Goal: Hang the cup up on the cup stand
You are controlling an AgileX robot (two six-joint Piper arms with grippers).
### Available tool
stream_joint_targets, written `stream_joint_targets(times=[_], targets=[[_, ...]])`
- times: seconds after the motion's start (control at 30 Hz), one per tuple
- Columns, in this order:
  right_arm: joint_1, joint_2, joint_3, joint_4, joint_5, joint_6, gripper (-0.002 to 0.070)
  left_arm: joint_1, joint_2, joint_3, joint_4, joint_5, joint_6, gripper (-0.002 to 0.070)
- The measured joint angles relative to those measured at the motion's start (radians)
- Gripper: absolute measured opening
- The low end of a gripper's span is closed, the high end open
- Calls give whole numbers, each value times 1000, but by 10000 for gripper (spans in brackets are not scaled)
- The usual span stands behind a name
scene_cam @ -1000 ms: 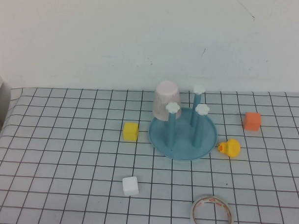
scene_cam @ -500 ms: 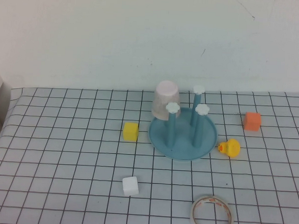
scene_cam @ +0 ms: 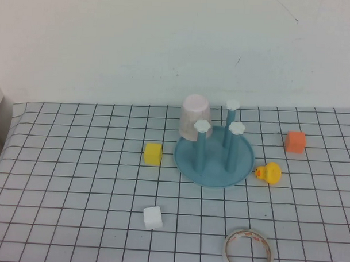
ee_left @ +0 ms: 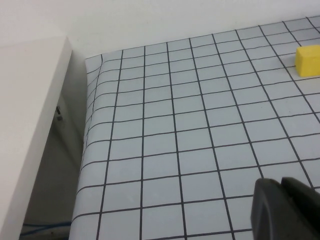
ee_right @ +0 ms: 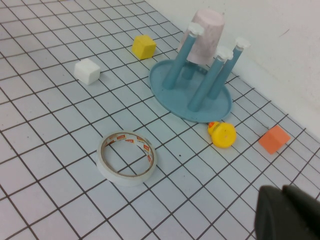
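From the high view, the cup (scene_cam: 194,118) sat upside down on one peg at the 11 o'clock side of the cup stand (scene_cam: 214,161). In the left wrist view the left gripper (ee_left: 282,210) had its fingers together above the table (ee_left: 165,145), the yellow block (ee_left: 312,61) far off; in the right wrist view the right gripper (ee_right: 287,215) was also closed, well apart from the tape ring (ee_right: 126,157)

1. We're counting one pale pink cup (scene_cam: 194,117).
2. We're counting one blue cup stand (scene_cam: 214,167), showing three white-capped pegs; a fourth we can't tell.
3. We're seeing three cubes: one yellow cube (scene_cam: 153,153), one white cube (scene_cam: 153,217), one orange cube (scene_cam: 295,141).
4. We're logging one yellow duck (scene_cam: 269,172).
5. We're logging one tape ring (scene_cam: 248,251).
6. We're counting two grippers: left gripper (ee_left: 281,200), right gripper (ee_right: 287,210).
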Motion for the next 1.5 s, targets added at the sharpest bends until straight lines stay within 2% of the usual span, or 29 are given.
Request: stream_joint_targets(times=[0.37,1.07,1.23,1.5], targets=[[0,0,0,0,0,0,-1,-41,0,0,-2,0,-93,0],[-10,-4,0,-7,-8,0,-1,-41,0,0,-2,-2,-102,0],[-177,-25,59,-5,-200,0,-1,-41,0,0,-4,-2,-102,0],[-569,-25,323,-5,-718,4,-1,-41,0,0,-4,-2,-102,0]])
